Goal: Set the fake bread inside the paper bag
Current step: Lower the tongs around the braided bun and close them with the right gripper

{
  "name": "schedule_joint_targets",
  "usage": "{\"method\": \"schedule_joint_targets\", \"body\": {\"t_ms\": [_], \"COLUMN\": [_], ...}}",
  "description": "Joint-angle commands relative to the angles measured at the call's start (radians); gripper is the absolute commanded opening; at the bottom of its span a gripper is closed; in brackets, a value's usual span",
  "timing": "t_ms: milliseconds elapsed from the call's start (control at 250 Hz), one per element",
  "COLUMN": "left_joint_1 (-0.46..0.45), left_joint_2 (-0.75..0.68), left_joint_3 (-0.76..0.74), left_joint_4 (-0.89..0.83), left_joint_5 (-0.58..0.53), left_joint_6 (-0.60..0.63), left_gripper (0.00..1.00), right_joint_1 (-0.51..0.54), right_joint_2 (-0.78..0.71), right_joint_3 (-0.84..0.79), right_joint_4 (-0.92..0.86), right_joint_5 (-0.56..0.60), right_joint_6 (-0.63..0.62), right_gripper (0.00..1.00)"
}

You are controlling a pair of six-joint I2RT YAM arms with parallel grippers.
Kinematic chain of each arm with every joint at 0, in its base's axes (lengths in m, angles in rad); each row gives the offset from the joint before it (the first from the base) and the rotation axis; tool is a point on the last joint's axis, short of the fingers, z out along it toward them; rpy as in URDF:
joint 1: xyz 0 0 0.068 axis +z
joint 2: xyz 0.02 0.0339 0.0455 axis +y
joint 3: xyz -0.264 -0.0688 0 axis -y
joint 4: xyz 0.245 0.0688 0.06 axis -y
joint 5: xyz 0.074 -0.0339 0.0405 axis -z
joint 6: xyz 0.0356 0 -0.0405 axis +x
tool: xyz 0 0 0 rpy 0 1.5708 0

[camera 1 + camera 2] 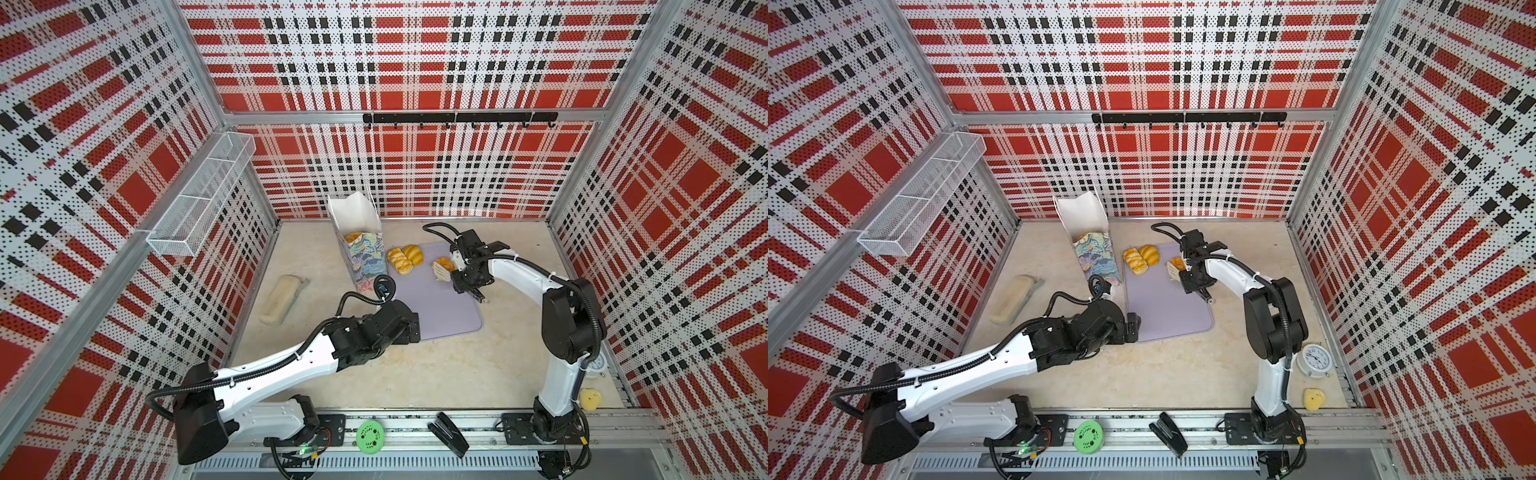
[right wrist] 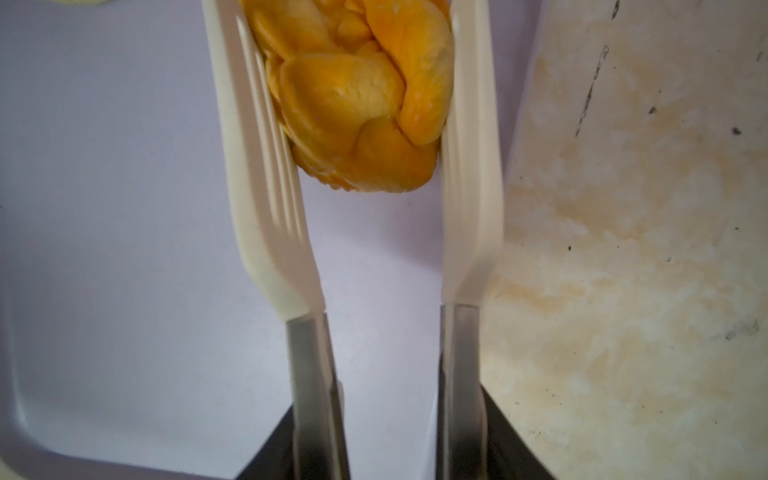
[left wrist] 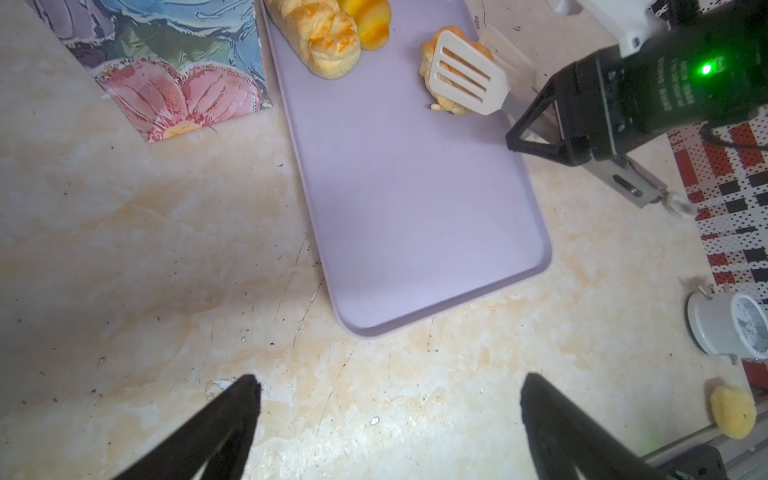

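Your right gripper [image 1: 465, 282] is clamped on the steel arms of the tongs [image 2: 266, 232], and the two white blades pinch a braided roll [image 2: 357, 104]. In both top views the roll sits right of centre, over the upper right part of the purple tray [image 3: 415, 208]. Your left gripper [image 3: 388, 386] stands wide open and holds nothing, over bare table near the tray's lower left corner.

Expect the roll to be light and glossy, so it will probably slip against the smooth blades. It looks soft enough to dent, so squeeze only until it stops sliding. Keep the blades on its long flanks, across the thick middle, not on a tapered end.

The bag [image 1: 361, 257] stands just left of the tray, near centre frame. It is tall, narrow and probably easy to tip. Two pastries [image 1: 405, 259] lie between it and the tongs.

The right wrist view shows both blades touching the roll. The top views show only one blade, which covers part of the roll. Only a top view shows the bag's open mouth, with a golden piece [image 1: 353, 237] inside. No view settles whether the roll is clear of the tray.
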Motion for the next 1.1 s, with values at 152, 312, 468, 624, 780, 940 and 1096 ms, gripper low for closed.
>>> {"method": "schedule_joint_targets", "body": {"t_ms": [152, 312, 468, 624, 780, 940, 1096], "left_joint_1": [0.011, 0.012, 0.019, 0.026, 0.032, 0.040, 0.047], "left_joint_2": [-0.019, -0.020, -0.031, -0.051, -0.067, -0.083, -0.097], "left_joint_3": [0.049, 0.058, 0.063, 0.071, 0.081, 0.089, 0.095], "left_joint_4": [0.006, 0.006, 0.004, 0.001, -0.012, -0.019, -0.027], "left_joint_5": [-0.028, -0.029, -0.036, -0.044, -0.047, -0.048, -0.048], "left_joint_6": [0.031, 0.044, 0.053, 0.067, 0.084, 0.098, 0.110], "left_gripper": [0.99, 0.99, 0.99, 0.99, 0.99, 0.99, 0.99], "right_joint_1": [-0.002, -0.001, 0.001, 0.007, 0.016, 0.028, 0.057], "right_joint_2": [-0.123, -0.164, -0.200, -0.253, -0.299, -0.331, -0.349], "right_joint_3": [-0.042, -0.058, -0.075, -0.103, -0.130, -0.144, -0.144], "right_joint_4": [0.049, 0.054, 0.051, 0.066, 0.083, 0.094, 0.096], "right_joint_5": [-0.040, -0.065, -0.084, -0.117, -0.150, -0.175, -0.187], "right_joint_6": [0.022, 0.036, 0.043, 0.057, 0.074, 0.087, 0.099], "right_gripper": [0.50, 0.50, 0.50, 0.50, 0.50, 0.50, 0.50]}}
